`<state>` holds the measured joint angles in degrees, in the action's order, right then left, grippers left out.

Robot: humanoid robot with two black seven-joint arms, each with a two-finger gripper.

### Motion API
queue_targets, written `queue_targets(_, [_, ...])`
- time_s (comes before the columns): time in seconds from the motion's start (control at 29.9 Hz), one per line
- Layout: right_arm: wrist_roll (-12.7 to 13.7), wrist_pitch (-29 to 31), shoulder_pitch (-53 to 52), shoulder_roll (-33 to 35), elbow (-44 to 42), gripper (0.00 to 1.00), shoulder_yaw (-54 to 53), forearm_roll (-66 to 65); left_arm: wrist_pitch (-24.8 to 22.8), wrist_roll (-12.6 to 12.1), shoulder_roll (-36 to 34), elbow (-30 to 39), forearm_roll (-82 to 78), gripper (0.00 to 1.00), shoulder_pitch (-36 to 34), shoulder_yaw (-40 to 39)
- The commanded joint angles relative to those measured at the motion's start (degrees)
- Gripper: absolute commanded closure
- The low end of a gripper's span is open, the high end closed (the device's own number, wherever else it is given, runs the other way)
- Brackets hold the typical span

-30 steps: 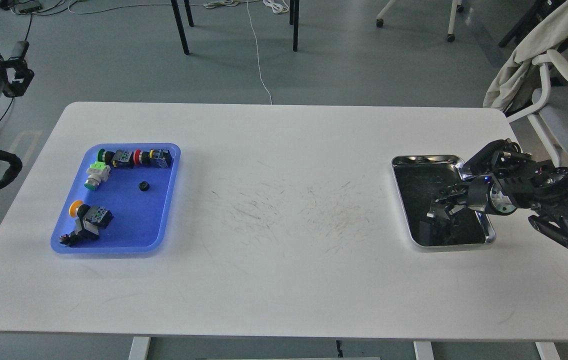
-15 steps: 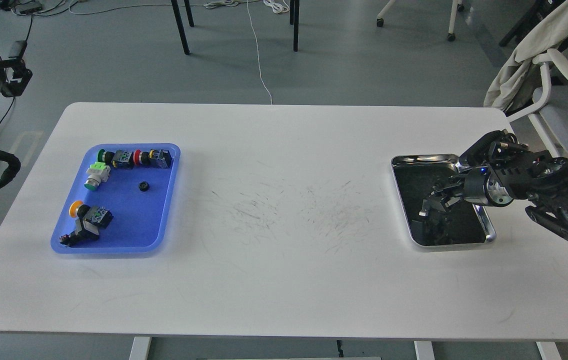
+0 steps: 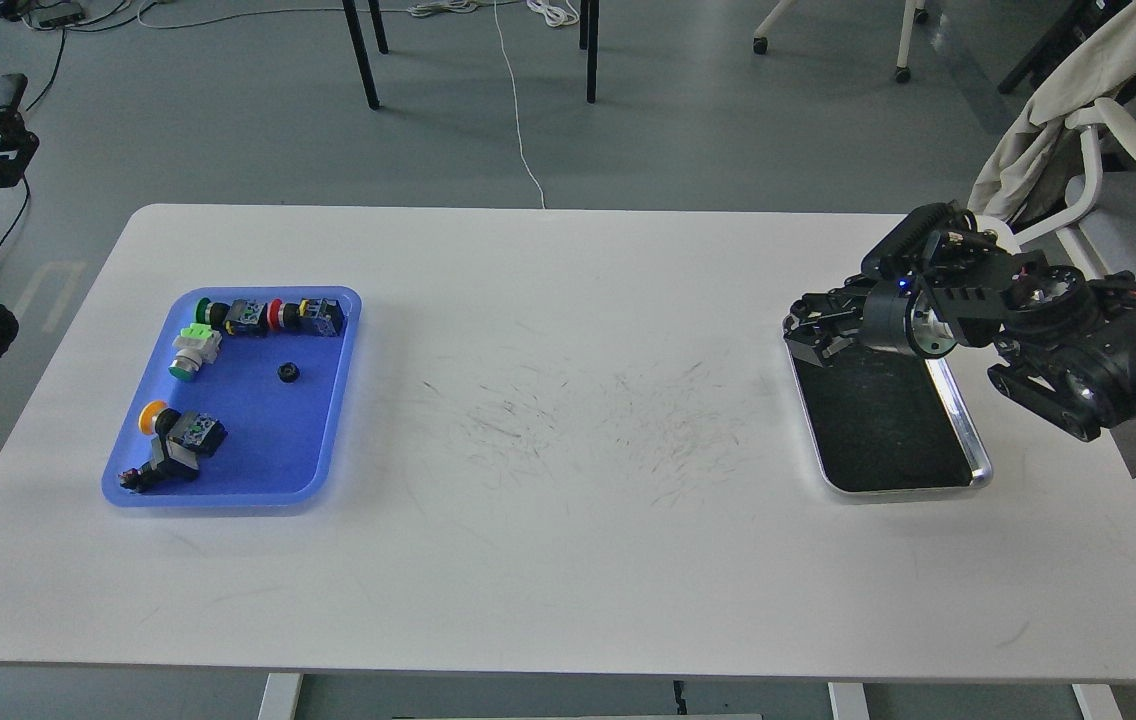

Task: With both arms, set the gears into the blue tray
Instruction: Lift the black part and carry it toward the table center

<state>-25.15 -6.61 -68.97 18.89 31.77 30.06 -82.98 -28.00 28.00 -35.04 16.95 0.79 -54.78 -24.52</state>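
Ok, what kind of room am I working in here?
Likely a lab or office workroom: a white table on grey floor, loose cables, a wheeled office chair, and parts sorted into a blue tray.

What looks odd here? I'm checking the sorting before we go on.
The blue tray meant for gears holds one gear amid several push-button switches, lying at all angles. The steel tray looks empty.

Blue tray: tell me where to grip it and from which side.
Take the blue tray by its raised rim on the long right side, coming from the table's middle with one finger over the lip. That stretch is bare; the push-button switches crowd the far and left edges, and the gear lies inside.
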Motion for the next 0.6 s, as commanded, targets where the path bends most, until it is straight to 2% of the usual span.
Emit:
queue_targets(0.0, [0.36,-4.89,-0.90,-2.97,-0.22,0.99,-0.96,-0.08,0.00,0.00,-0.64,0.01,0.00,0.01,-0.07,0.00])
queue_targets(0.33, [1.59,-18.07,-2.13,-13.16,-0.75,0.99,-1.67,-0.17,0.00,0.00,-3.11,0.19,0.00,0.01,-0.07,-0.09])
queue_targets(0.5, [1.59,-21.39,-1.43,-18.79,-1.71,0.99,-1.76,-0.25,0.00,0.00,-5.04,2.20,0.00,0.01,-0.07,-0.09])
queue_targets(0.57, [1.51,-21.39,-1.17,-18.89,-1.80,0.99,-1.58,-0.52,0.00,0.00,-5.74,3.17,0.00,0.01,-0.07,0.00])
